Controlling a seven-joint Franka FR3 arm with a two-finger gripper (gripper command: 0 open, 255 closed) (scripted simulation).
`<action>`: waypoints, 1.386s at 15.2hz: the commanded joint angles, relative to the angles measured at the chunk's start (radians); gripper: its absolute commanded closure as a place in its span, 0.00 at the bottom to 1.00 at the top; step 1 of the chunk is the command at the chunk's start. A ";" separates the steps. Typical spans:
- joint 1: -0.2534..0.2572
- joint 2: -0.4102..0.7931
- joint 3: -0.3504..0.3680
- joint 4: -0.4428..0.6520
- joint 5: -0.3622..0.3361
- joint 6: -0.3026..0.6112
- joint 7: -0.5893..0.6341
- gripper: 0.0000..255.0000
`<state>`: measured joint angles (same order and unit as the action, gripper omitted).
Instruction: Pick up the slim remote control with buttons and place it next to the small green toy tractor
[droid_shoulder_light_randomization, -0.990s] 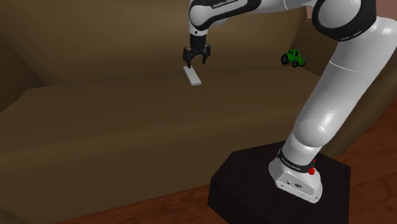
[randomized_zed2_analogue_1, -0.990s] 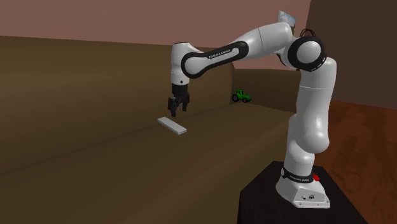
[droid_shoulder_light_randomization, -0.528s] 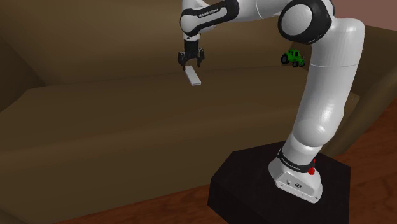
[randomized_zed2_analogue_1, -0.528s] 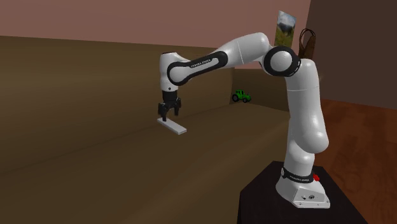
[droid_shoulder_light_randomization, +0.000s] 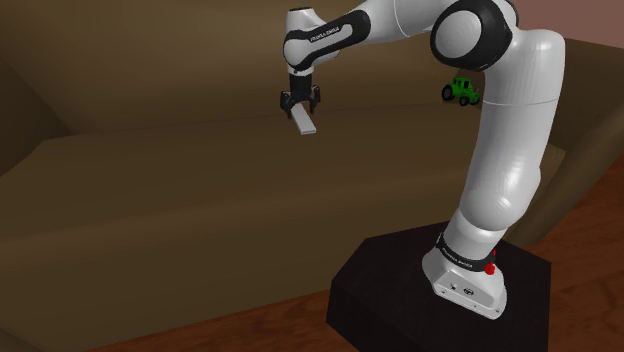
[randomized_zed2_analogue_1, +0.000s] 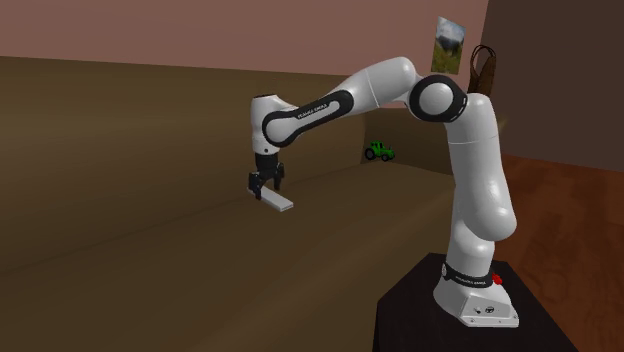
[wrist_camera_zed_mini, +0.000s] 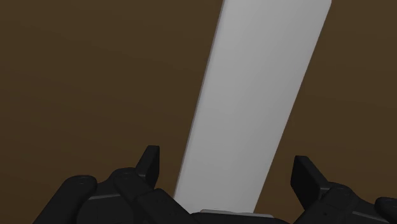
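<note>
The remote (droid_shoulder_light_randomization: 306, 124) is a plain pale grey slab with no buttons drawn, lying flat on the brown sofa seat (droid_shoulder_light_randomization: 200, 200). My gripper (droid_shoulder_light_randomization: 300, 104) hangs low over one end of it, pointing down and open. In the wrist view the remote (wrist_camera_zed_mini: 254, 108) runs between the two black fingers (wrist_camera_zed_mini: 151, 167), and neither finger touches it. From the second exterior view the gripper (randomized_zed2_analogue_1: 265, 187) stands just over the end of the remote (randomized_zed2_analogue_1: 279, 203) towards that view's left. The small green toy tractor (droid_shoulder_light_randomization: 461, 90) sits apart, further along the sofa by the arm rest (randomized_zed2_analogue_1: 379, 151).
The sofa's back cushion (droid_shoulder_light_randomization: 150, 70) rises right behind the remote. My black stand (droid_shoulder_light_randomization: 400, 290) sits on a wooden floor (randomized_zed2_analogue_1: 570, 220) in front of the sofa. A small picture (randomized_zed2_analogue_1: 451, 45) hangs on the wall.
The gripper has come down closer to the remote and shifted towards the shoulder view's left, over the remote's end. Its fingers have stayed open. The remote and tractor have not moved.
</note>
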<state>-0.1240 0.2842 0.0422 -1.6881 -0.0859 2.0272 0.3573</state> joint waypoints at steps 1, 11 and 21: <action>0.000 0.003 0.000 -0.001 0.000 0.005 0.000 0.00; 0.000 0.003 0.000 -0.001 0.000 0.005 0.000 1.00; 0.000 -0.011 0.000 0.047 0.003 -0.057 -0.005 1.00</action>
<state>-0.1244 0.2793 0.0423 -1.6484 -0.0840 1.9832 0.3527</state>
